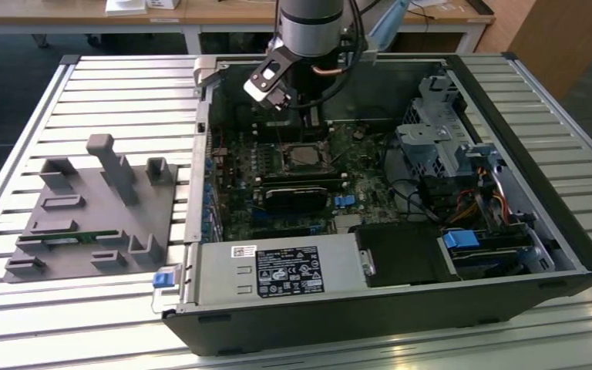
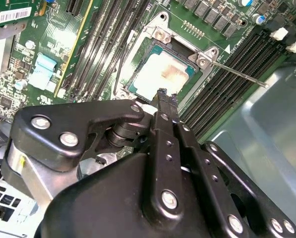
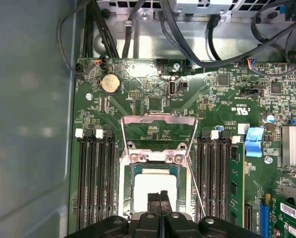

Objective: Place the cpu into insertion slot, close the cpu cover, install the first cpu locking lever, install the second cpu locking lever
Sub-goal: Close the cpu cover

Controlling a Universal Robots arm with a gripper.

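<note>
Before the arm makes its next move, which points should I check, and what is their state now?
1. cpu lying in the insertion slot: ok.
2. cpu seated fully flat: cannot tell.
3. cpu cover closed over the chip: not ok, it lies folded back, open.
4. Locking lever latched: not ok, the thin rod sticks out free.
5. gripper empty, closed above the chip's edge: ok.

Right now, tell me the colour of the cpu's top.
The cpu is pale silver-grey, clearest in the second wrist view.
</note>
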